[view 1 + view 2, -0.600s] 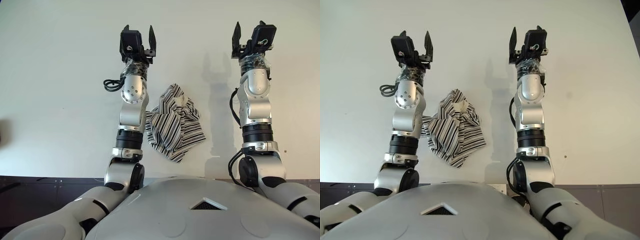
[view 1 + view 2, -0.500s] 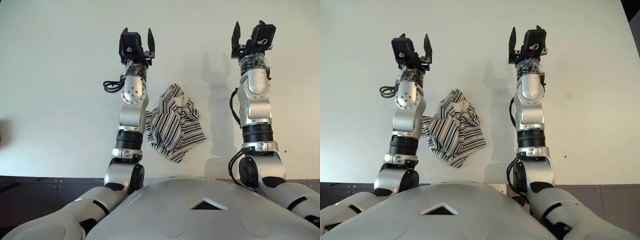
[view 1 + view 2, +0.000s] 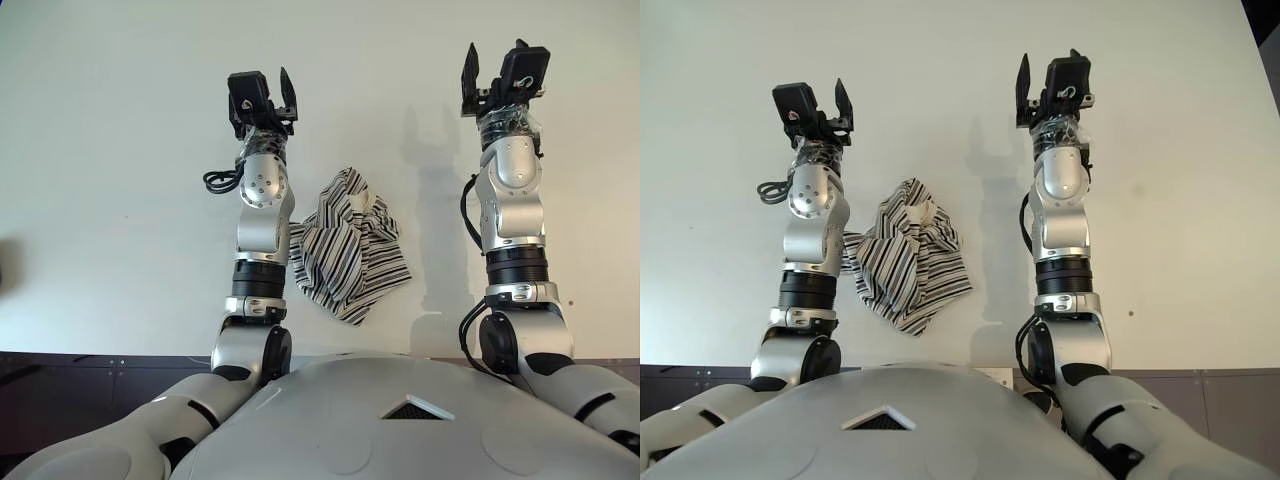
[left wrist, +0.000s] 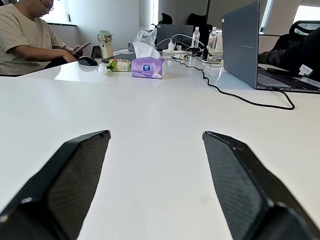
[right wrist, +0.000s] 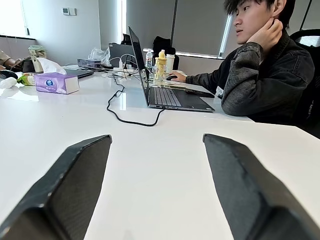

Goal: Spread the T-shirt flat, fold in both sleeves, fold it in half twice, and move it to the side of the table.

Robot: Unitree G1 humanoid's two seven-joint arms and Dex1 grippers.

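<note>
Striped T-shirt (image 3: 350, 250) lying crumpled in a heap on the white table (image 3: 120, 150)
It's close to the robot's edge, between the two arms and right up against the left one. Left gripper (image 3: 262, 88) and right gripper (image 3: 495, 55) are both out well beyond it, fingers spread wide, holding nothing.

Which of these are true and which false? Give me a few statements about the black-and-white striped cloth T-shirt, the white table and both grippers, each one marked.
The black-and-white striped cloth T-shirt lies crumpled on the white table. True.
The left gripper is shut on the T-shirt. False: it is open and empty.
The right gripper is open. True.
The T-shirt lies farther out on the table than both grippers. False: both grippers are held farther out than the shirt.
</note>
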